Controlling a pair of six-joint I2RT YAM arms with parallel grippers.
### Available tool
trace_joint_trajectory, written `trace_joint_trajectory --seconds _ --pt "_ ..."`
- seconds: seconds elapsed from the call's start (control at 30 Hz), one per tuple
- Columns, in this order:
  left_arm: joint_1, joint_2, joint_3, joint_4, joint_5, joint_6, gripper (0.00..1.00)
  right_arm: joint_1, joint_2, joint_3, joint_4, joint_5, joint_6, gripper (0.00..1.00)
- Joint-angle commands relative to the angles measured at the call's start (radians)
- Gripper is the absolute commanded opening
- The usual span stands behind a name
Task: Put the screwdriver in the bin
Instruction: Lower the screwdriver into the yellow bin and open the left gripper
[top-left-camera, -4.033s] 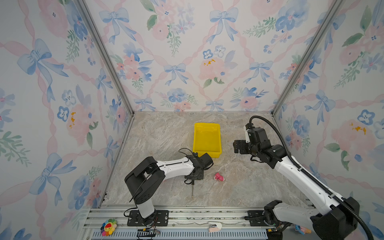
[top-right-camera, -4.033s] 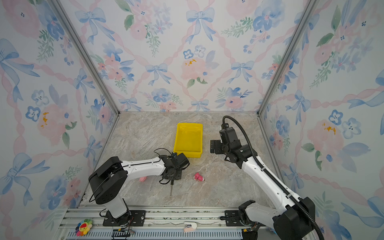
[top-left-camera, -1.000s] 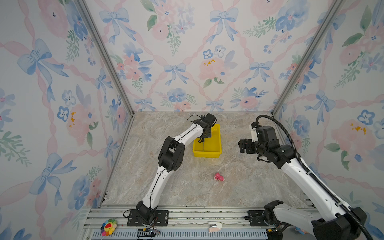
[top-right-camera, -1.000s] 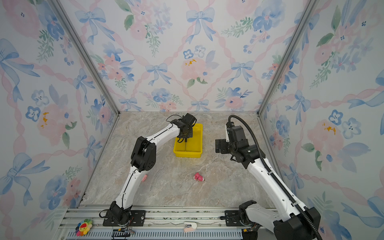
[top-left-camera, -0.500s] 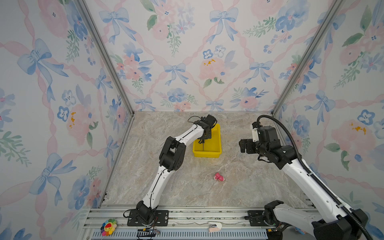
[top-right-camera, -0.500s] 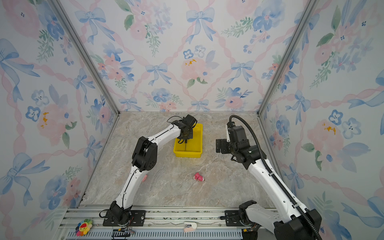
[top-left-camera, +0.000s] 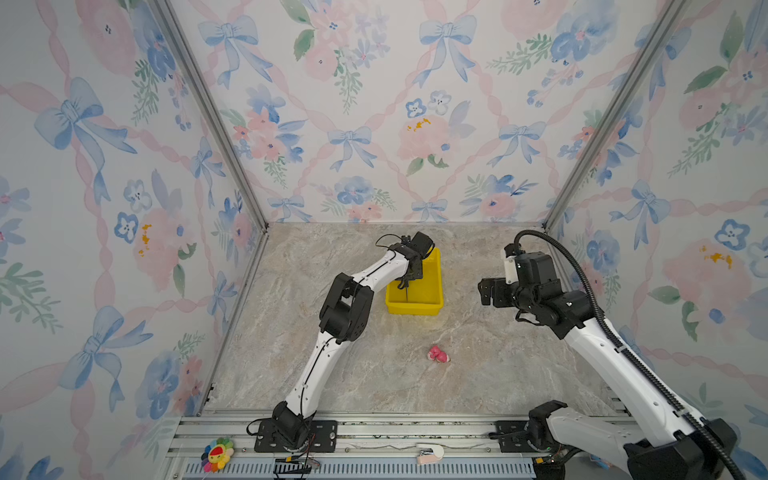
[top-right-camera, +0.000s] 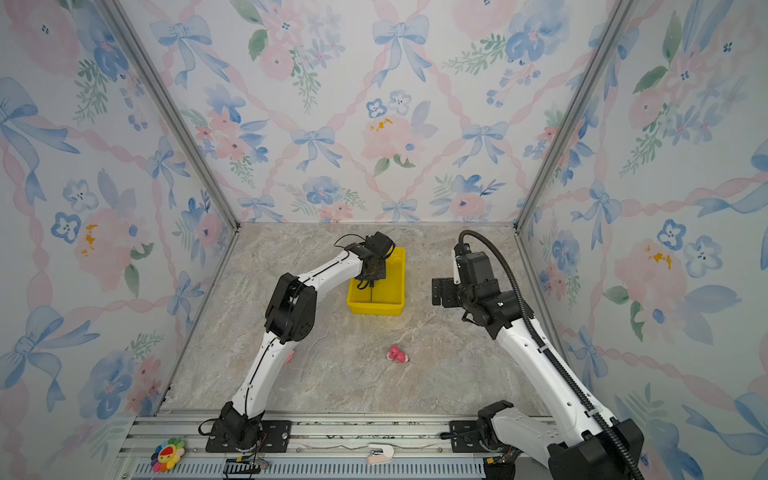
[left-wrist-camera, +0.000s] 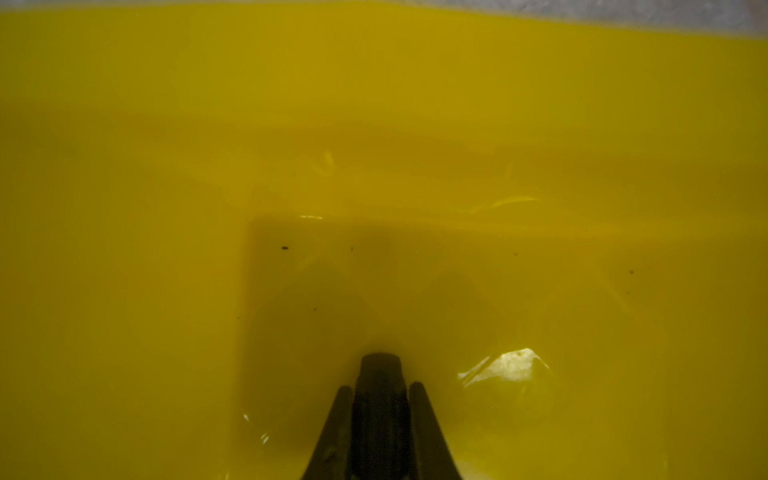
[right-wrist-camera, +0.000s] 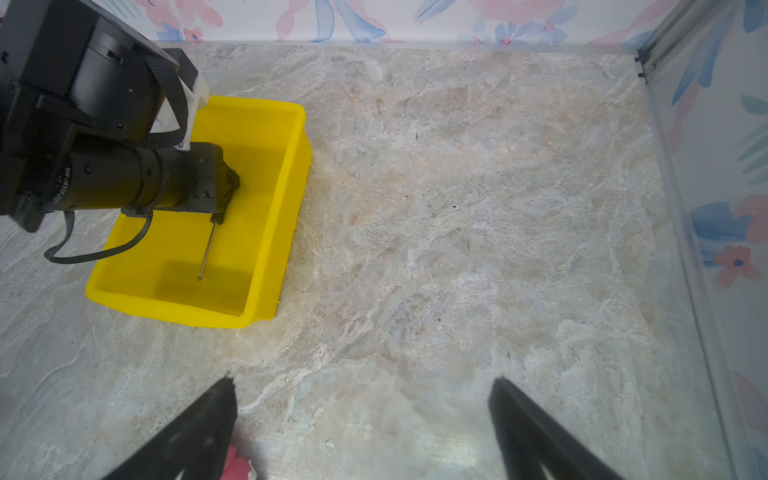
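Clamping the screwdriver (right-wrist-camera: 206, 252), handle mostly hidden, left claw (left-wrist-camera: 380, 388) hangs over the bin (right-wrist-camera: 291, 166); right claw (right-wrist-camera: 365, 380) gapes.

Yellow low-walled bin (right-wrist-camera: 262, 166) sits on the tabletop (right-wrist-camera: 457, 208). The screwdriver (right-wrist-camera: 206, 253) is over it, silver shaft angled down inside, tip maybe touching the bottom, black handle pinched in the left tool (left-wrist-camera: 380, 386).

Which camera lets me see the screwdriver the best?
The right wrist view: there the screwdriver hangs from the left gripper over the bin, with its silver shaft clear to the tip. In both top views it is only a tiny thin line. The left wrist view shows just its black handle end between the fingers.
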Motion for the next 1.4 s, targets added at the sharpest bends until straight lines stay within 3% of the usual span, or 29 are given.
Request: trace_joint_trajectory --seconds 0.0,0.23,0.53,0.77,1.1,1.37 --pt "-0.012 0.031 -0.048 -0.042 0.004 -0.024 0.12 -0.01 -0.033 -0.01 0.0 0.015 -0.013 0.97" --pt "-0.015 0.028 -0.045 -0.042 0.009 -0.026 0.13 -0.02 -0.024 -0.001 0.009 0.001 -0.022 0.97" --pt "-0.018 0.017 -0.046 -0.042 0.015 -0.032 0.26 -0.02 -0.048 -0.009 0.024 -0.005 -0.01 0.97" --pt "-0.018 -0.013 -0.035 -0.042 0.011 -0.031 0.51 -0.023 -0.071 -0.019 0.025 0.0 -0.01 0.97" --pt "-0.026 -0.109 0.013 -0.042 0.02 0.009 0.97 -0.024 -0.081 -0.001 0.033 -0.017 -0.015 0.97" --pt "-0.055 -0.246 -0.03 -0.042 0.009 0.044 0.98 -0.024 -0.151 -0.03 0.032 0.009 0.002 0.97"
